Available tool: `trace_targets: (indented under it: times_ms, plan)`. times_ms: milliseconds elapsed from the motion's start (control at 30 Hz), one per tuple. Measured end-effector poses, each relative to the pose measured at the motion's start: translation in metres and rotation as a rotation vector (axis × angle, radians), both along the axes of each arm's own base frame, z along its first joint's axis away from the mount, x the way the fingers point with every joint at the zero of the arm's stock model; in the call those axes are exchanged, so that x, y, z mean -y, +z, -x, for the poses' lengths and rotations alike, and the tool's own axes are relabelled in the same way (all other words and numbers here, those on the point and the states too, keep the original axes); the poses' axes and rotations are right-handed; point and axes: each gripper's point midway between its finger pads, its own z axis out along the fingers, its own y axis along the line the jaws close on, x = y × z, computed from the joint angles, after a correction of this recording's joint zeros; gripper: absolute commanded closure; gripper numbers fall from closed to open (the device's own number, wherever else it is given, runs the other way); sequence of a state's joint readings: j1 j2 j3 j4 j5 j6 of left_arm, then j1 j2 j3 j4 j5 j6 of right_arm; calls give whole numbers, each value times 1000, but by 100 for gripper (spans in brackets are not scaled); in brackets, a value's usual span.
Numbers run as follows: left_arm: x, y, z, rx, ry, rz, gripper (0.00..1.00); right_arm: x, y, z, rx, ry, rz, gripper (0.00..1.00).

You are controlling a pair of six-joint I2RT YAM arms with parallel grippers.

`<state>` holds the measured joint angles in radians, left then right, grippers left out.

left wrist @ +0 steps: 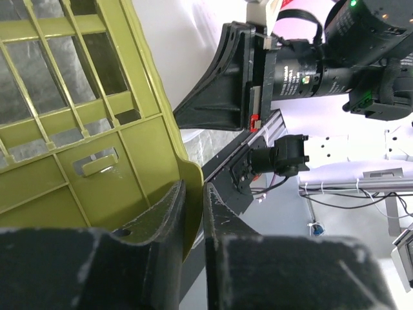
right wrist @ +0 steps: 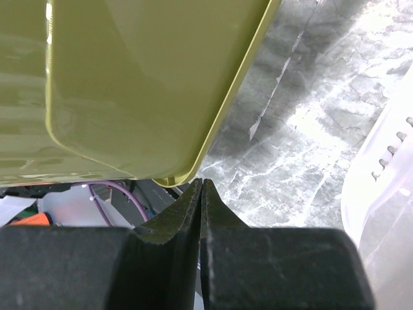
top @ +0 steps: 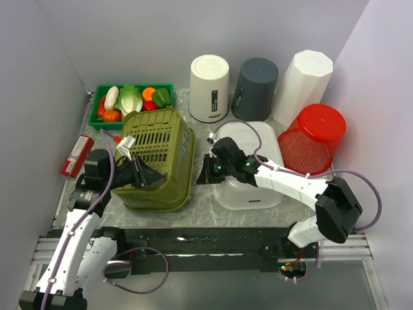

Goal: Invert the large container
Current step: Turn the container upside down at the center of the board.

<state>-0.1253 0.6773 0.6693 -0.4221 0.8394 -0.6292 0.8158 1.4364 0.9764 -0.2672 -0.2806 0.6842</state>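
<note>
The left arm reaches out from the near left, the left gripper [top: 153, 177] pinching the rim of the green basket [top: 164, 139] between its fingers [left wrist: 169, 216]. The right arm bends leftward, the right gripper [top: 202, 174] with its fingers [right wrist: 174, 216] pressed fully together.

olive-green crate [top: 161, 139], red basket [top: 313, 139], grey-marbled table [top: 203, 206]

A grey marbled worktop [top: 201, 214] is enclosed on three sides by plain pale panels: the left wall [top: 32, 97], the far wall [top: 193, 26] and the right wall [top: 381, 84], which is tinted faintly lilac. Along the near edge a black baseboard [top: 193, 240] is laid across aluminium rails [top: 46, 245]. In the right wrist view, bright patches of light are reflected by the stone pattern, and soft shadows are cast across it.
</note>
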Motion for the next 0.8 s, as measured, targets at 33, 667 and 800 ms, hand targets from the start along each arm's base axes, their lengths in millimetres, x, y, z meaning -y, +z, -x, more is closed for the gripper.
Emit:
trace_targets:
  times_ms: [33, 667, 800]
  plan:
    - [0, -1, 1, -7, -1, -2, 80, 0, 0, 0, 0, 0, 2, 92]
    - [9, -17, 2, -52, 21, -8, 55, 1, 0, 0, 2, -1, 1, 86]
    - [-4, -6, -6, -17, 124, -66, 46, 1, 7, 0, 15, -5, -13, 77]
